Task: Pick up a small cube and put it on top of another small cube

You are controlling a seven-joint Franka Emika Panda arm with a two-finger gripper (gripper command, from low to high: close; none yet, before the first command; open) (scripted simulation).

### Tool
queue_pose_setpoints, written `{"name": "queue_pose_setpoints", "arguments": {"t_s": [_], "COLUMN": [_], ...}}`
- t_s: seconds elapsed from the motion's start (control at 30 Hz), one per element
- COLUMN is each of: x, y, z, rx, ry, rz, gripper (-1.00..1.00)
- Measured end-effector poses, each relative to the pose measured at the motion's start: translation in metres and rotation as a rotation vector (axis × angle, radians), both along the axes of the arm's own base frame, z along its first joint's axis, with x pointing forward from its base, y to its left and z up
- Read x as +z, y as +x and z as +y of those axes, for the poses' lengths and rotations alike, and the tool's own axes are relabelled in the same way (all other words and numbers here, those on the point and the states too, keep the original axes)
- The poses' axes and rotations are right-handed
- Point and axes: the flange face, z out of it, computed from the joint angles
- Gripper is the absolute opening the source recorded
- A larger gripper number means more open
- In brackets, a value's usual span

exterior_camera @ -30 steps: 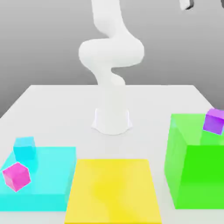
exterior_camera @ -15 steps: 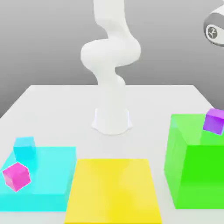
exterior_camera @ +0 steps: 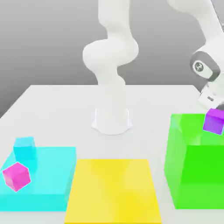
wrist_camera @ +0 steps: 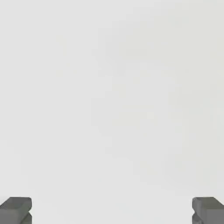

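In the exterior view the pink cube (exterior_camera: 16,176) sits on the flat blue slab (exterior_camera: 48,183) at the exterior view's left, near a small blue cube (exterior_camera: 24,148), w/ the robot hand well apart, behind the purple cube (exterior_camera: 214,120) on the green block (exterior_camera: 197,175). The hand view has the gripper (wrist_camera: 112,210) w/ fingers (wrist_camera: 16,209) spread wide, nothing between them, over bare white table (wrist_camera: 112,96)

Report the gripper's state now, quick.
Gripper: open, fingers spread wide apart, holding nothing.
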Motion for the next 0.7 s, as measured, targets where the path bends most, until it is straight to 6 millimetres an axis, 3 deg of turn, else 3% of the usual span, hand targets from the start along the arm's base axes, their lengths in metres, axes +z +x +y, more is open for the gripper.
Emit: {"name": "queue_pose_setpoints", "arguments": {"t_s": [0.17,0.7], "x": [-0.014,0.009], "y": [-0.012,0.092], "z": [-0.011,-0.016], "rx": [-0.095,-0.784], "ry": [-0.067,-0.024], "rz": [-0.076,-0.454], "gripper": [0.00,0.00]}}
